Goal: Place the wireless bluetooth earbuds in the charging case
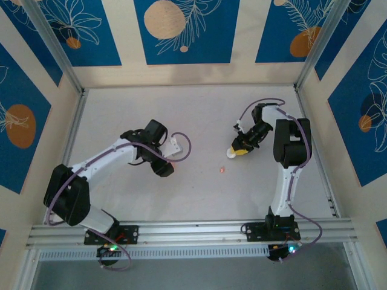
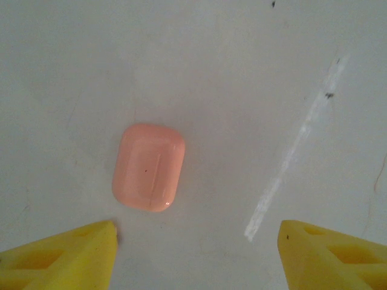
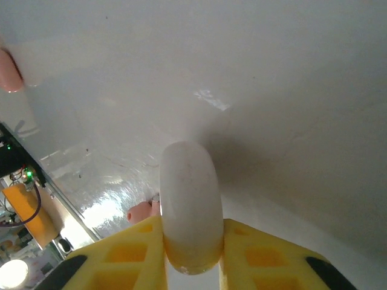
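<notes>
Salmon-pink charging case [image 2: 149, 167], rounded, glossy

One overhead camera; two close above table [image 1: 199, 115].

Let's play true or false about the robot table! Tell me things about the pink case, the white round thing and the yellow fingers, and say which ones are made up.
1. The pink case lies on the table with its lid shut. True.
2. The left fingers are squeezing the pink case. False: they stand wide apart, and the case lies ahead of them, untouched.
3. The right fingers hold a white round puck. True.
4. The robot's fingers are green. False: they are yellow.
5. A small pink bit lies on the table between the two arms. True.
</notes>
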Robot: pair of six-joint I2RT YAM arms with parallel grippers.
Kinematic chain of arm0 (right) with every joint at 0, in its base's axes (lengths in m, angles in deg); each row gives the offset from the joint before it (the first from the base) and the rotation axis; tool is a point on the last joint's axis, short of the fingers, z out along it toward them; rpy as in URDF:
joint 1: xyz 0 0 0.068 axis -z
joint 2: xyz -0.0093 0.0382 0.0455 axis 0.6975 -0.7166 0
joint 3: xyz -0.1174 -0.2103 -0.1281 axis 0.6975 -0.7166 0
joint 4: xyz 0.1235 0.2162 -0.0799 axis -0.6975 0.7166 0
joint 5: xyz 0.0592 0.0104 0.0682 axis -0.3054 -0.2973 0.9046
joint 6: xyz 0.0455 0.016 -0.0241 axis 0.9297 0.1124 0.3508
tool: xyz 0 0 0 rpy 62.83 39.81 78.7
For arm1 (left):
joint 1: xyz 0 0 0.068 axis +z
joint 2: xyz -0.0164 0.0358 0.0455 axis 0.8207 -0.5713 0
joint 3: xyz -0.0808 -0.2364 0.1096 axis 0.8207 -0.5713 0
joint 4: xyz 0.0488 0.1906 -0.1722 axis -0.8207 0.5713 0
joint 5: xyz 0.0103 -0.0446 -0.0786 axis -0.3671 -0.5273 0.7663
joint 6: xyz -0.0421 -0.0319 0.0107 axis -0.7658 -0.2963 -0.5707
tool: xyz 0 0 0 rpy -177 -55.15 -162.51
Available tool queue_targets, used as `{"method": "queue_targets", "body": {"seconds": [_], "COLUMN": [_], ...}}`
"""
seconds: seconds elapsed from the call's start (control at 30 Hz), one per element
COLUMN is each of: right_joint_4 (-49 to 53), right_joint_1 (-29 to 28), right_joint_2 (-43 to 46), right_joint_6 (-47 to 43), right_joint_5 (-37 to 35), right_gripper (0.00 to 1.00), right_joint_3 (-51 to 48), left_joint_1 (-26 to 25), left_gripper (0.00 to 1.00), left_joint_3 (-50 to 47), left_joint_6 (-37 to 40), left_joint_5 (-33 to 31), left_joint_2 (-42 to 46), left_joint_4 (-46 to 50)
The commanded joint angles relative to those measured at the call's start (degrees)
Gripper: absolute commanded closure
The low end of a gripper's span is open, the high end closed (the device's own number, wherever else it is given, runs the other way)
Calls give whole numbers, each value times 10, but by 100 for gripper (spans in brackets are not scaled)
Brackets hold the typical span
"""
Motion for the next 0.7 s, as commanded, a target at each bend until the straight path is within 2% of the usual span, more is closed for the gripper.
{"method": "queue_targets", "body": {"seconds": [0.0, 0.4, 0.67], "right_joint_4": [15, 2, -75], "right_joint_1": [6, 13, 19], "right_joint_2": [-4, 34, 137], "right_joint_6": [-2, 15, 36], "right_joint_5": [-14, -58, -16], "right_gripper": [70, 58, 55], "right_joint_3": [19, 32, -15], "left_joint_1": [14, 29, 29], "left_gripper": [30, 29, 29], "left_joint_3": [19, 34, 45], "left_joint_6": [49, 123, 173], "left_joint_5": [-11, -13, -6], "left_joint_2": [-16, -39, -65], "left_joint_4": [52, 76, 85]}}
